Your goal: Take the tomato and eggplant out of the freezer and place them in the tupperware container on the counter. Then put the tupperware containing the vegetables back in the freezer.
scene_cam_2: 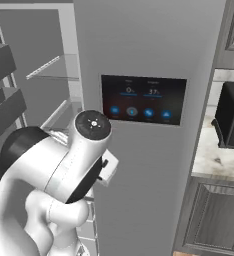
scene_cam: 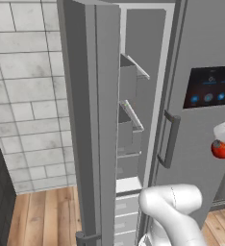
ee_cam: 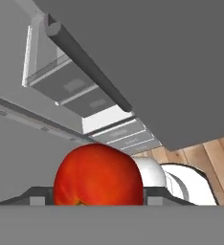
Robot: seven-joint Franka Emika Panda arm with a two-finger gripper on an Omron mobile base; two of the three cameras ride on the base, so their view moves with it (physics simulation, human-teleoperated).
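Observation:
The glossy red tomato [scene_cam: 222, 151] hangs in the air at the right edge of the left base view, in front of the freezer's closed right door [scene_cam: 201, 43]. My gripper [scene_cam: 220, 143] is shut on it from above. In the hand view the tomato [ee_cam: 98, 176] sits between my dark fingertips [ee_cam: 36, 194], with the freezer's [ee_cam: 133, 52] long door handle [ee_cam: 87, 62] above it. The freezer's left door [scene_cam: 93, 120] stands open, showing grey door bins [scene_cam: 129, 81] and a white interior. The eggplant and the tupperware container are out of view. A strip of the counter [scene_cam_2: 214, 152] shows at far right.
A dark touch panel [scene_cam_2: 143, 100] sits on the closed freezer door. A black microwave [scene_cam_2: 232, 120] stands on the counter over dark cabinets [scene_cam_2: 214, 220]. Drawers [scene_cam: 126, 211] fill the freezer's lower part. White tiled wall [scene_cam: 28, 96] and wooden floor [scene_cam: 42, 216] lie to the left.

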